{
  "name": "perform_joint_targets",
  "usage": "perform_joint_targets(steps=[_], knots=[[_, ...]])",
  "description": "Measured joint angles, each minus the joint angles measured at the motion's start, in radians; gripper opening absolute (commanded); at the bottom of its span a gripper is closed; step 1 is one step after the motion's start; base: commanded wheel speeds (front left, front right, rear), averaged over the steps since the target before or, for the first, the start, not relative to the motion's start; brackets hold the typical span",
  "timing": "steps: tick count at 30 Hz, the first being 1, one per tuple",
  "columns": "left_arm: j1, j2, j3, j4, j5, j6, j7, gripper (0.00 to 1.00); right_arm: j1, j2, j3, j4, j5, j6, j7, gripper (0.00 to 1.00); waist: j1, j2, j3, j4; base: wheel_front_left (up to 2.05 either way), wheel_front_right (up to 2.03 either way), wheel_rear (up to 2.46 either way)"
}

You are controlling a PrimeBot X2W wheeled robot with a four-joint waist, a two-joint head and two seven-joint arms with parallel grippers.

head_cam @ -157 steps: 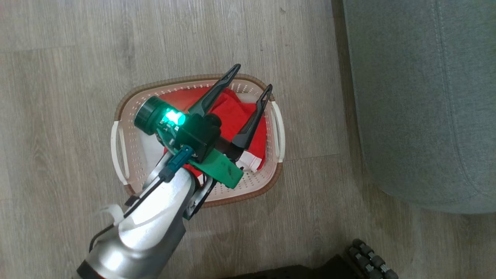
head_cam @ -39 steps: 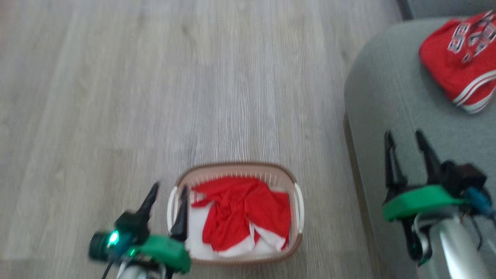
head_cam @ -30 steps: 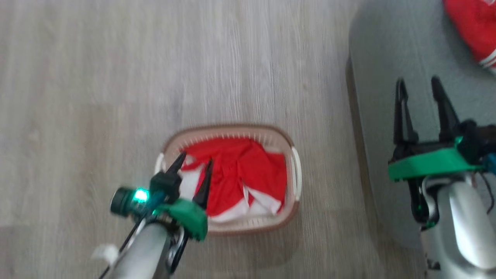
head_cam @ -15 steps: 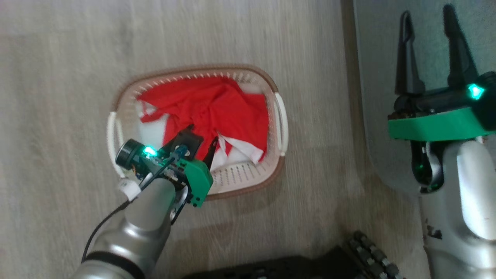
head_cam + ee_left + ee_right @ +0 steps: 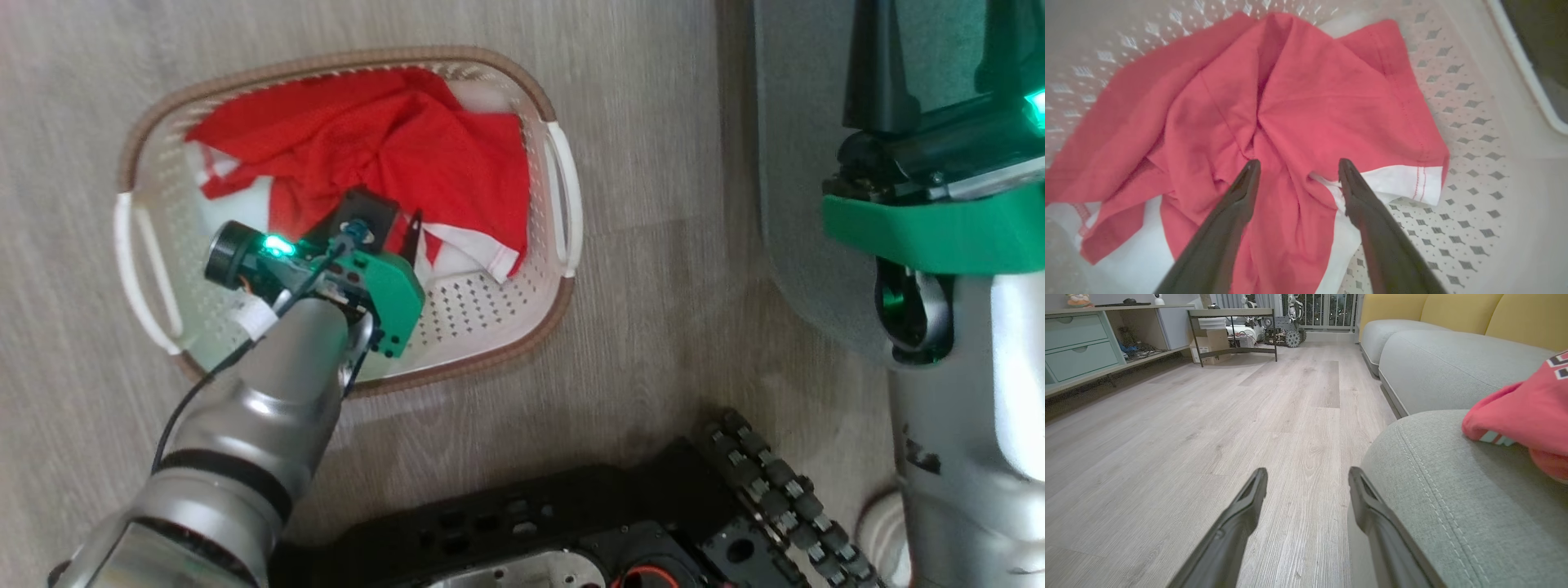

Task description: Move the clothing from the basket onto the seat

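The cream basket (image 5: pixel 473 304) stands on the wood floor with a crumpled red jersey (image 5: pixel 392 139) with white trim inside. My left gripper (image 5: pixel 392 233) reaches down into the basket. In the left wrist view it (image 5: pixel 1297 165) is open, with its fingertips just above or touching the jersey's (image 5: pixel 1310 106) folds near a white panel, and nothing is clamped. My right gripper (image 5: pixel 939 49) hangs open over the edge of the grey-green seat (image 5: pixel 796 163). The right wrist view shows its jaws (image 5: pixel 1307 473) empty beside the seat (image 5: pixel 1453 498), where another red jersey (image 5: pixel 1527 420) lies.
My black wheeled base (image 5: pixel 571 523) sits close below the basket in the head view. Open wood floor (image 5: pixel 1208 437) stretches ahead, with a low cabinet (image 5: pixel 1081 347) and a small table (image 5: pixel 1233 318) far off. Yellow back cushions (image 5: pixel 1453 308) rise behind the sofa.
The head camera has tilted down and closer, so the basket looks bigger. My left gripper has gone lower into the basket over the jersey. Both grippers stay open.
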Motion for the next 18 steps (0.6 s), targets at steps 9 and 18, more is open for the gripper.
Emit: perform_joint_targets(steps=[9,18], knots=[[-0.072,0.000,-0.003,0.078,-0.032,0.043,0.005,1.00,0.000,0.000,0.007,-0.058,0.000,0.000,0.000,1.00,0.0000,0.0000,0.068,-0.032,0.00,0.00,0.00],[-0.089,0.000,-0.022,0.093,-0.072,0.042,0.002,0.00,0.000,0.000,-0.002,-0.059,0.000,0.000,0.000,1.00,0.0000,0.0001,0.066,-0.035,0.00,0.00,0.00]])
